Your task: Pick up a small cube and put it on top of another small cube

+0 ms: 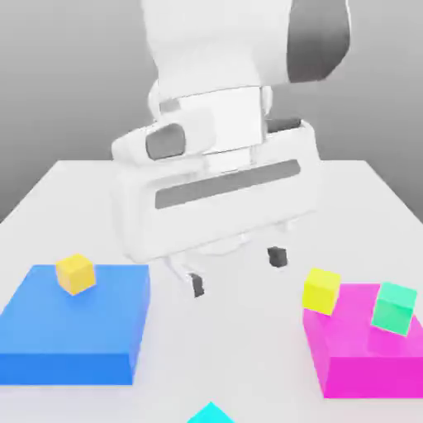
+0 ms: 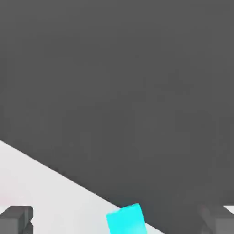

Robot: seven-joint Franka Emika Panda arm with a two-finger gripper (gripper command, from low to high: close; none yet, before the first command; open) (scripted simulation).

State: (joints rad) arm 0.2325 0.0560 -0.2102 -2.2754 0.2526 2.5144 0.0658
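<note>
We see the tool (image 1: 237, 271) above the middle of the white desk (image 1: 248, 347), its two dark-tipped fingers (image 1: 278, 256) spread wide with nothing between them. The hand is tilted, so that in the exterior view the right fingertip sits higher than the left one.

The task's thing, the cyan cube (image 1: 211, 414), is at the near edge of the exterior view, around the middle, where we make out just one corner of it. In the hand view it lies on the desk, close to the desk's edge, and the tool is apart from it. It seems to be turned at an angle to that edge, though so little of it is in sight that we hold this loosely.

At the exterior view's left we find a blue block (image 1: 74, 318), broad and flat, with an orange-yellow cube (image 1: 76, 274) on its top toward the far side. At the exterior view's right is a magenta block (image 1: 368, 351). A green cube (image 1: 394, 308) rests on that block, and a bright yellow cube (image 1: 321, 291) is at its far left corner, just beside the green one and apart from it.
</note>
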